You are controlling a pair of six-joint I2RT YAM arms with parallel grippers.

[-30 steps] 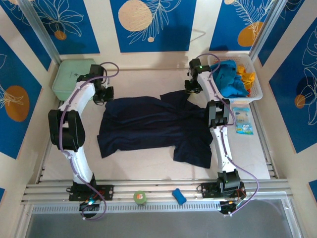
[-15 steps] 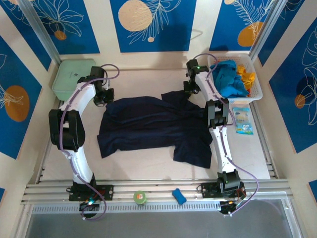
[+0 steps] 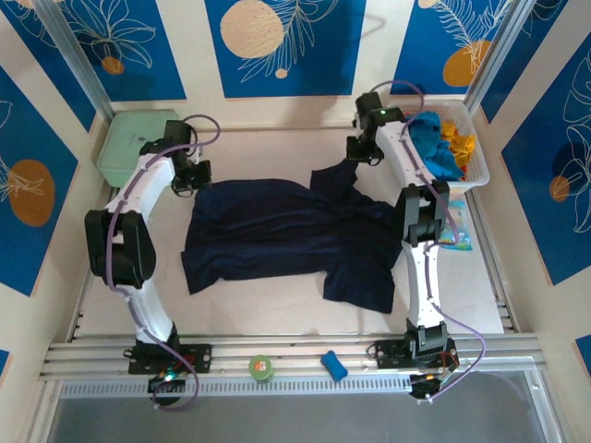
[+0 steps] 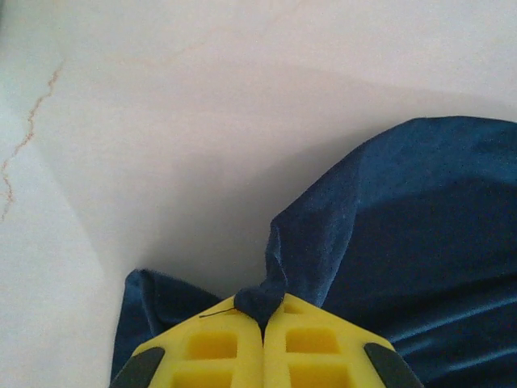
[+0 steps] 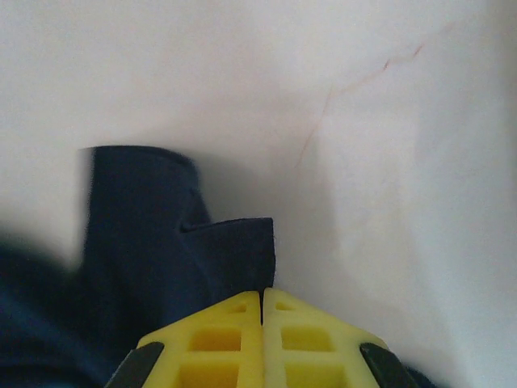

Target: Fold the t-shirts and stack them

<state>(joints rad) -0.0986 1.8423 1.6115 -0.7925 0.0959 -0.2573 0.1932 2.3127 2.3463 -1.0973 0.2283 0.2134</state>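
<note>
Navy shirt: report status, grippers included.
Left gripper shut on navy shirt, far-left edge. Right gripper shut on far-right edge. Shirt spread out, unfolded. Turquoise shirt, orange shirt in basket.

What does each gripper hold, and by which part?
Both hold the navy shirt: left gripper at its far left corner, right gripper at its far right corner.

navy t-shirt: plain dark navy | turquoise t-shirt: bright blue-green | orange-yellow t-shirt: plain, seemingly | basket: white mesh | box: pale mint | gripper fingers: yellow | table: cream, reddish veins | wall panels: blue, white leaf outlines
</note>
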